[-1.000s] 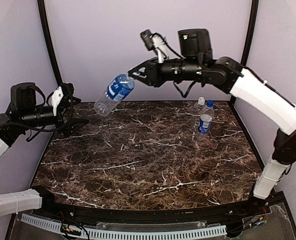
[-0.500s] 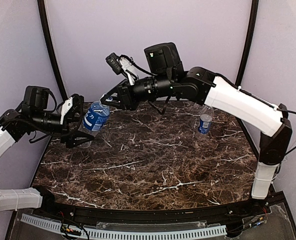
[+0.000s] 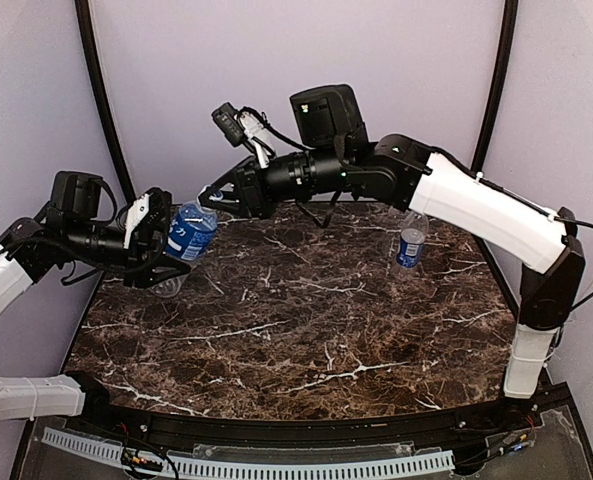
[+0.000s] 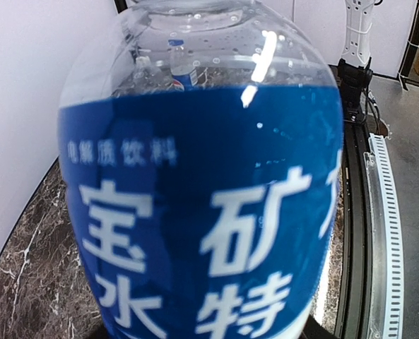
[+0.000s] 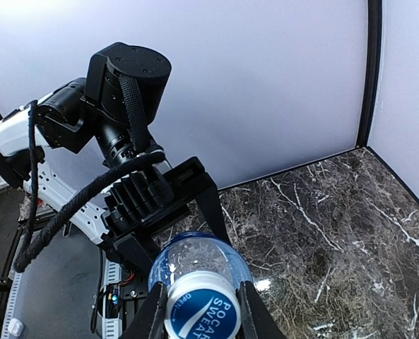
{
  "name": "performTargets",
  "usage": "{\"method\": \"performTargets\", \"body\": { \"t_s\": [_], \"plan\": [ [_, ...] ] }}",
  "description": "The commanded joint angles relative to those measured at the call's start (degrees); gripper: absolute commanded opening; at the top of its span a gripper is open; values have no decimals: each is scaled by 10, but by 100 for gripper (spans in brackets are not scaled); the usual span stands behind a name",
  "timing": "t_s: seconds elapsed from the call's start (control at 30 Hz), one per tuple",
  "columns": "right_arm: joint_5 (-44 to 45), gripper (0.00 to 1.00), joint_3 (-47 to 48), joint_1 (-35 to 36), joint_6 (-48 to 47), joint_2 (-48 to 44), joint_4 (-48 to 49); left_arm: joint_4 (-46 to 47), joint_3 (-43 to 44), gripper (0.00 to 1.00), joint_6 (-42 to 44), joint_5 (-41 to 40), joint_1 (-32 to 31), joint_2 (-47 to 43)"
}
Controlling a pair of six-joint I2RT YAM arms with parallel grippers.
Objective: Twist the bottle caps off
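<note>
My right gripper (image 3: 212, 194) is shut on the blue and white cap (image 5: 201, 314) of a blue-labelled bottle (image 3: 188, 232) and holds it tilted in the air over the table's far left. Its fingers (image 5: 147, 319) pinch the cap on both sides. My left gripper (image 3: 162, 240) now grips it too, with one jaw on each side of the bottle's body. The blue label (image 4: 209, 233) fills the left wrist view and hides the left fingers. A second labelled bottle (image 3: 410, 243) stands at the far right. The plain bottle is mostly hidden behind the right arm.
The dark marble table (image 3: 296, 320) has a black rail along its near edge (image 3: 306, 432). Black corner posts (image 3: 98, 80) and pale walls close in the back and sides. The right arm (image 3: 476, 205) stretches across the back of the table.
The right arm carried the bottle left and down to the left gripper. Over the last half second the left gripper closed in round the bottle's body.
</note>
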Motion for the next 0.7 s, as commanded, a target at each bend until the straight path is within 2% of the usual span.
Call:
{"method": "performTargets", "body": {
  "t_s": [0.0, 0.03, 0.07, 0.1, 0.13, 0.27, 0.37, 0.43, 0.57, 0.67],
  "plan": [
    [18, 39, -14, -2, 26, -23, 45, 18, -5, 44, 3, -33, -4, -2],
    [34, 54, -22, -4, 32, -29, 42, 22, -5, 44, 4, -61, -4, -4],
    [56, 64, -32, -6, 42, -38, 40, 33, -6, 44, 6, -81, -4, -5],
    [80, 70, -40, -7, 55, -46, 36, 39, -8, 44, 15, -125, -4, -8],
    [106, 72, -49, -10, 74, -55, 31, 54, -13, 44, 23, -148, -5, -9],
    [156, 81, -93, -22, 146, -90, 33, 113, -40, 43, 127, -304, -35, -20],
    [119, 85, -107, -34, 184, -87, 45, 182, -62, 43, 196, -415, -71, -32],
    [85, 87, -99, -44, 200, -73, 46, 228, -77, 43, 241, -462, -93, -35],
    [58, 87, -86, -50, 216, -45, 48, 281, -93, 42, 287, -506, -108, -35],
    [31, 82, -78, -49, 224, -30, 62, 288, -101, 42, 314, -509, -115, -36]
  ]
}}
